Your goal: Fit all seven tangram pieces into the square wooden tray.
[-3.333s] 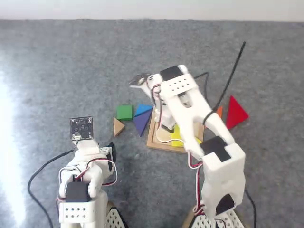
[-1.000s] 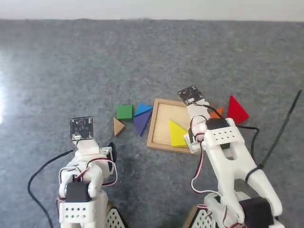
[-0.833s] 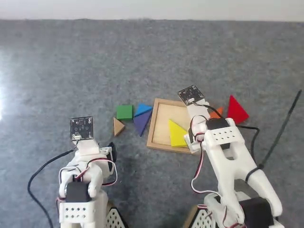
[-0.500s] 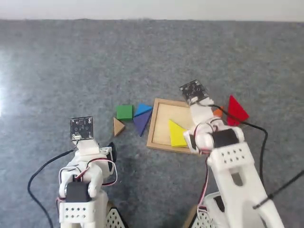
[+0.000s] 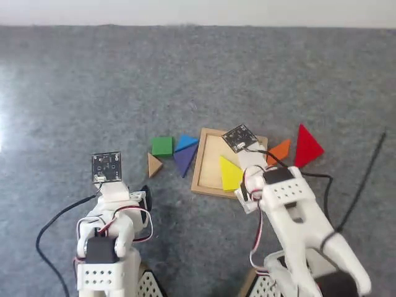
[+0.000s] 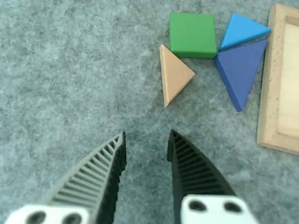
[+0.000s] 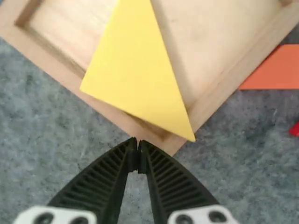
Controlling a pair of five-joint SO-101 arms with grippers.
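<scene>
The right hand (image 7: 137, 145) is sitting pinched fully closed and gripping nothing, its tips just off the 6 o'clock edge of the wooden tray (image 7: 219, 95). The yellow triangle (image 7: 135, 79) is lying in the tray with one side riding up over that rim. It is looking light, rigid and smooth, so it is probably sliding easily. Nudging the overhanging side inward seems safer than pinching its thin edges. The left hand (image 6: 145, 140) is hanging open and empty over the counter (image 6: 56, 70), with the tan triangle (image 6: 174, 74) lying at the tray's 9 o'clock.
</scene>
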